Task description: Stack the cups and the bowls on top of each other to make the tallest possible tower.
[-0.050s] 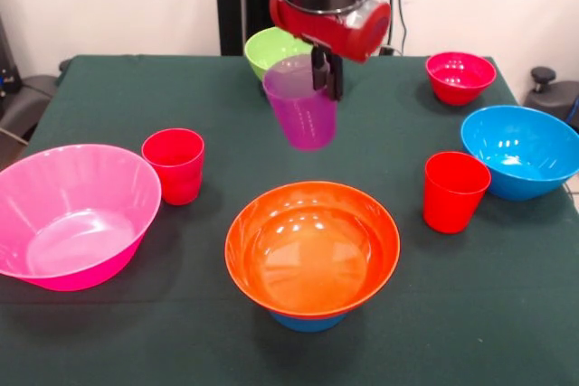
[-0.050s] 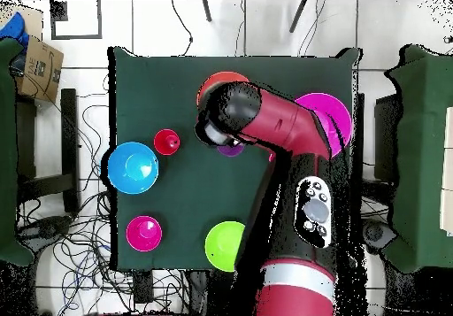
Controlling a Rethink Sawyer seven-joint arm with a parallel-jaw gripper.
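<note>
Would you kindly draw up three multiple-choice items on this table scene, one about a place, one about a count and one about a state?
1. Where is the purple cup?
A. Inside the pink bowl
B. Held in the air above the table
C. Standing beside the large blue bowl

2. How many red cups stand on the table?
A. One
B. Two
C. Four

3. How does the orange bowl sit?
A. Upright on a blue piece
B. Upside down
C. Tipped on its side

Answers:
1. B: the gripper holds it by the rim, clear of the cloth.
2. B: one red cup by the pink bowl, another red cup by the large blue bowl.
3. A: its opening faces up, with blue showing beneath.
</note>
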